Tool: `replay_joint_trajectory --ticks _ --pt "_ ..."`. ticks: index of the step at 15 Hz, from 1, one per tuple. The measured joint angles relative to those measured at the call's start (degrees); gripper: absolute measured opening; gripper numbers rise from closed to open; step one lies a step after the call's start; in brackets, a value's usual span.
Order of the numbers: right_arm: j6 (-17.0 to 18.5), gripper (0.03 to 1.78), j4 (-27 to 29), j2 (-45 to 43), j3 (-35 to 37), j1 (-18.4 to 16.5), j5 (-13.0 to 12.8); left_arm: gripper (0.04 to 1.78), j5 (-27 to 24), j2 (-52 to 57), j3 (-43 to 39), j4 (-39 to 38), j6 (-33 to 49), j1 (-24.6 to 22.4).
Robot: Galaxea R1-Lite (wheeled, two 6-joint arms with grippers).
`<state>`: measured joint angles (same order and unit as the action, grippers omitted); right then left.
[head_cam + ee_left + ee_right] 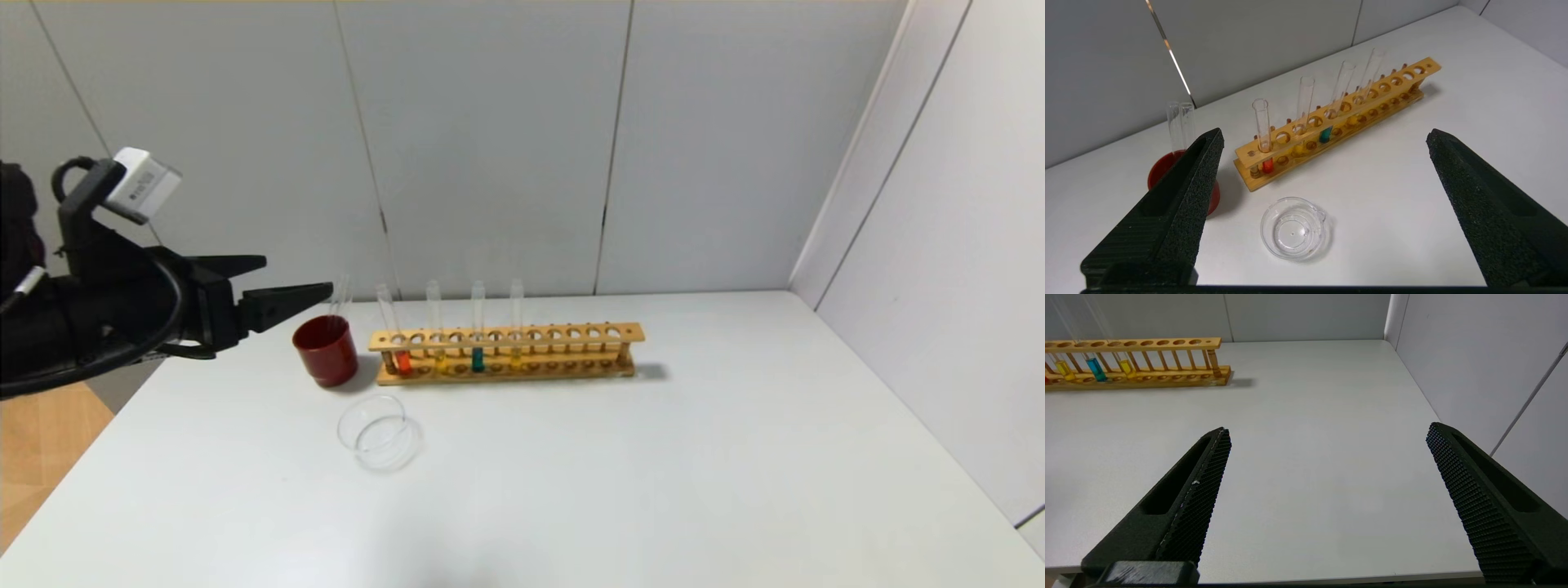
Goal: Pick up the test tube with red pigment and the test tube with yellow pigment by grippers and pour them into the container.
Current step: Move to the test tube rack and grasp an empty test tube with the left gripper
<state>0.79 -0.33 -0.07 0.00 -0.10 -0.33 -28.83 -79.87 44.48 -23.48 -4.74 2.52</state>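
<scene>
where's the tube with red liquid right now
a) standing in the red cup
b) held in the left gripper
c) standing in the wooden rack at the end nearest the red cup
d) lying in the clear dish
c: the tube with red liquid stands upright in the wooden rack, at the end nearest the red cup, while the left gripper is open and empty.

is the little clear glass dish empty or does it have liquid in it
Empty: the shallow clear glass dish shows only bare glass, no coloured liquid.

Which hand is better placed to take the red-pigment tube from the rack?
Left. The left hand hovers open beside the rack's red-tube end; the right hand, also open, is off past the rack's far end.
</scene>
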Motion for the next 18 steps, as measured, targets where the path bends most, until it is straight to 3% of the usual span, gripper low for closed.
replay_joint_trajectory --ticks 13,18 --pt "0.0 1.75 0.0 0.0 0.0 0.0 0.0 1.75 -0.4 -30.5 0.2 -26.6 0.1 0.1" --pt "0.0 1.75 0.0 0.0 0.0 0.0 0.0 1.75 -0.5 -36.6 4.3 -27.2 1.6 0.8"
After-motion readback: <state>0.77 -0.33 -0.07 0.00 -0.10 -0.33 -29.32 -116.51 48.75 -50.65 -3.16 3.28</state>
